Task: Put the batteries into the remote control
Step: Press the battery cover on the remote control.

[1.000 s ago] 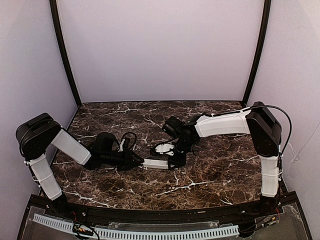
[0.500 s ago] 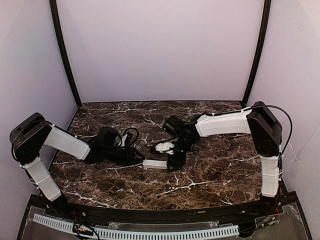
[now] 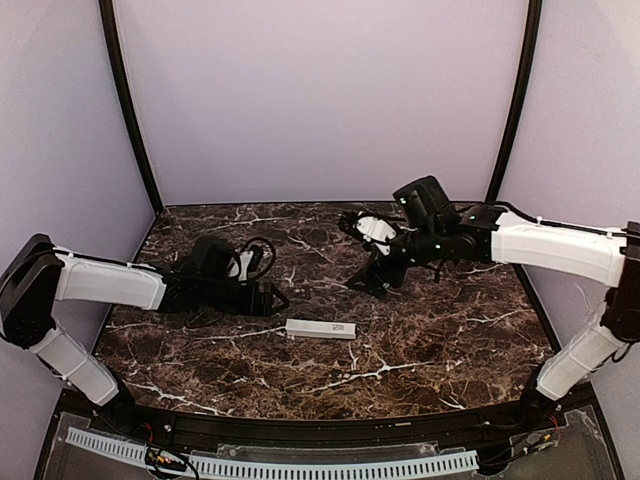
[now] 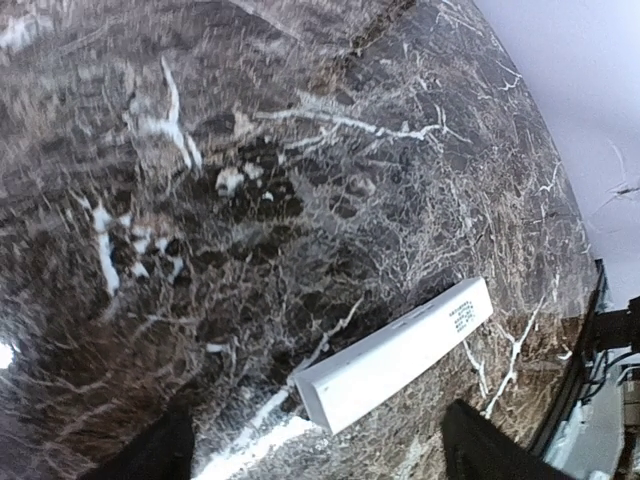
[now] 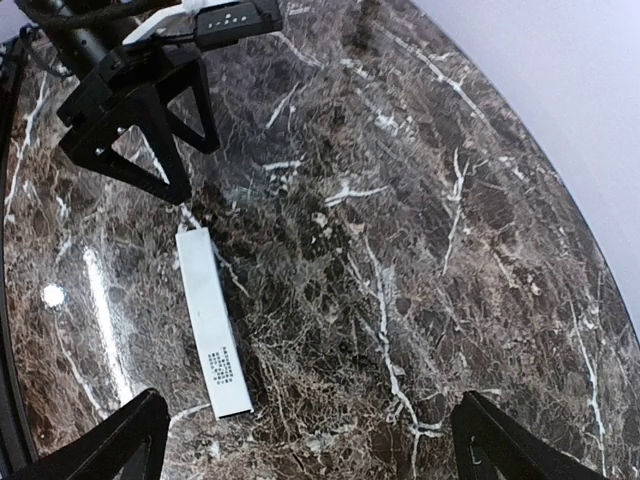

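— Lilac walls point(image 3: 320, 100) all round, and that dark veined marble table point(image 3: 450, 340) filling the whole floor of the booth. Where does the job stand, do you reckon?

— Look at the arms first. The left arm point(image 3: 100, 285) lies low, stretched along the table toward the middle. The right arm point(image 3: 550, 245) reaches in from the other side, higher up and further back.

— Holding anything?

— No. The left fingers point(image 4: 150, 455) are spread wide with only marble between them. The right fingers point(image 5: 110, 450) are splayed just as wide and are bare too. Neither touches a thing.

— And the remote control point(image 3: 320, 328)?

— Flat on the table between the two, toward the near edge, lying crosswise. Its left end is just beside the tips of the left fingers, with a gap showing, and the right ones are well apart from it. I'd guess it sits in the middle so that either arm can get at it.

— And the batteries?

— I can't see any, on the table or in a grip. The white bar looks whole, with small dark print facing up at its right end and no open compartment that I can make out. So they may be inside already, or simply out of sight. I can't tell which.
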Available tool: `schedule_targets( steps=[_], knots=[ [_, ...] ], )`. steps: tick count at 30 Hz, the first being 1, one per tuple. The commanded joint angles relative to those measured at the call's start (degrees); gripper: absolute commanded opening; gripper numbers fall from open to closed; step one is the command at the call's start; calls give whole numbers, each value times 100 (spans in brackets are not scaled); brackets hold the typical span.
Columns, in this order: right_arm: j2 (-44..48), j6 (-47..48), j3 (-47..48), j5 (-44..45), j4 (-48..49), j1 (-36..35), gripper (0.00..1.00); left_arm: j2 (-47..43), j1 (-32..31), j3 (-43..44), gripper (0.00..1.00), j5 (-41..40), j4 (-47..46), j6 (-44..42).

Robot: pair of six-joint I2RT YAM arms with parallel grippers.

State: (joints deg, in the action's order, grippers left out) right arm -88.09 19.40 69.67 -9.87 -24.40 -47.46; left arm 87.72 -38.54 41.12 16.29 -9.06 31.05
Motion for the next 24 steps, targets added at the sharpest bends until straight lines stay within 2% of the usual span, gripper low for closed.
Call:
schedule_targets(
  steps=[1, 3, 5, 7, 11, 16, 19, 24],
  knots=[
    [601, -861, -799, 215, 1236, 98, 99, -707, -108, 171, 95, -930, 604, -711],
    [688, -1198, -1021, 106, 1489, 156, 99, -1043, -94, 45, 98, -1313, 446, -587],
    [549, -1566, -966, -229, 1310, 316, 98, -1355, -65, -186, 98, -1528, 270, -418],
    [386, -1900, -888, -757, 1064, 459, 95, -1564, -28, -225, 99, -1383, 157, -642],
    [243, -2900, -999, -1323, 888, 674, 87, -1232, -211, 354, 95, -1196, 1149, -1249],
    [26, -3727, -1322, -1703, 912, 890, 78, -577, -510, 610, 74, -1068, 1382, -1372],
    [-193, -4036, -1517, -2150, 1086, 965, 68, -161, -745, 861, 59, -1146, 1535, -1366],
    [-445, -4351, -1676, -2509, 1259, 976, 60, 153, -966, 1071, 49, -1329, 1652, -1284]
  ],
)
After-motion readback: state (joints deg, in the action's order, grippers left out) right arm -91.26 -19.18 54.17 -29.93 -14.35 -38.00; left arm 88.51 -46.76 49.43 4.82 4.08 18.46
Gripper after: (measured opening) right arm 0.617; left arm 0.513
